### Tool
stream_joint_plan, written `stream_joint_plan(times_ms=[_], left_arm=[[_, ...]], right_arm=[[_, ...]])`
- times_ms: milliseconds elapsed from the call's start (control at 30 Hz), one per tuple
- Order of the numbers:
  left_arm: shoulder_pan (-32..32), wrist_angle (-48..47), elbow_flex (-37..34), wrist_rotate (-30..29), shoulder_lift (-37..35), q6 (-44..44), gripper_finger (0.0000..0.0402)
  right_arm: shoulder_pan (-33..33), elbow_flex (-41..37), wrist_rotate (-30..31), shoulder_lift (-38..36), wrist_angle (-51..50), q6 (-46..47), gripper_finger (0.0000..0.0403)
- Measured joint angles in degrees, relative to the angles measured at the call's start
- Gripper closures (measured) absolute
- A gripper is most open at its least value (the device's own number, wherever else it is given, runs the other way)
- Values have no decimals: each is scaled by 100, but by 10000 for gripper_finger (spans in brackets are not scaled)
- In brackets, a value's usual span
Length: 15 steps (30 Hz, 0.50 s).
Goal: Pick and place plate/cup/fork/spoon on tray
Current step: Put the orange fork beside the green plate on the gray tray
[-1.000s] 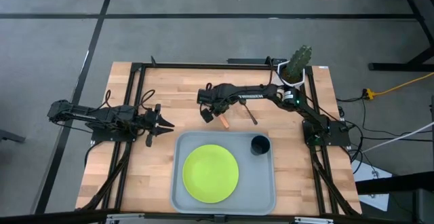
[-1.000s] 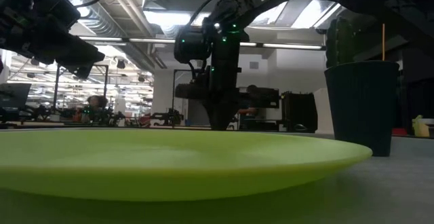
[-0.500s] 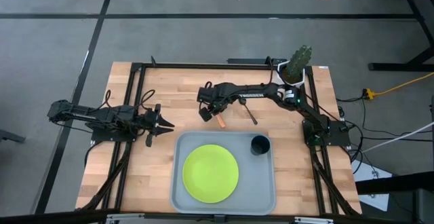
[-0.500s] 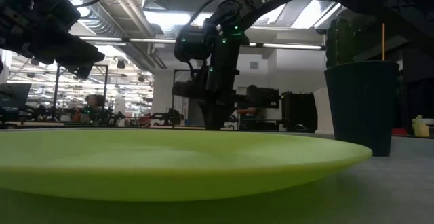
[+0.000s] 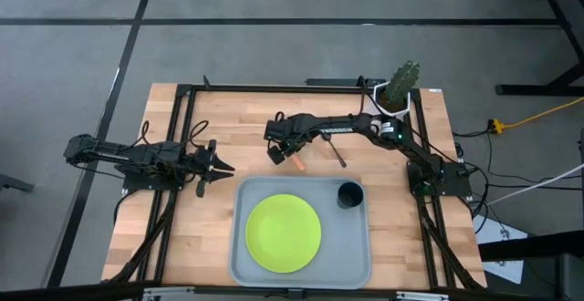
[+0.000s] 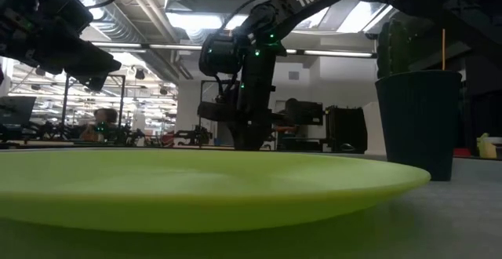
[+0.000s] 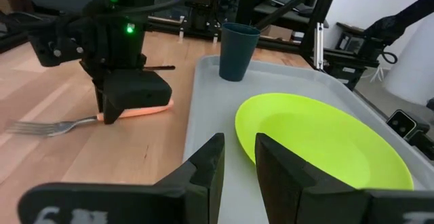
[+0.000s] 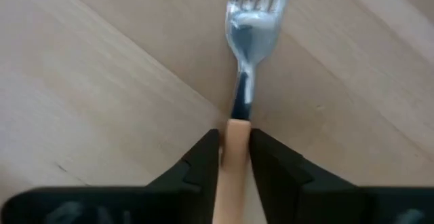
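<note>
Two fingers of the right gripper (image 8: 234, 157) straddle the fork (image 8: 243, 81)'s orange handle on the table (image 5: 228, 123), at 12 o'clock from the tray (image 5: 358, 237); whether they pinch it, I cannot tell. Left gripper (image 7: 239, 161), slightly spread, waits at 9 o'clock.

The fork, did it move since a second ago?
No. The fork lies at the same spot above the tray rim, with the right end effector over it.

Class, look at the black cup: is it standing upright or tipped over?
Upright: the cup stands open end up inside the tray, beside the plate.
</note>
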Motion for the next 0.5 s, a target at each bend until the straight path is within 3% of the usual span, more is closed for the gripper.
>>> stream_joint_plan(times_ms=[300,500], left_arm=[[0,3,0,-2,1,0,325],[0,3,0,1,-1,0,325]], right_arm=[[2,7,6,4,-20,-107,314],[2,7,4,-1,-37,-193,361]])
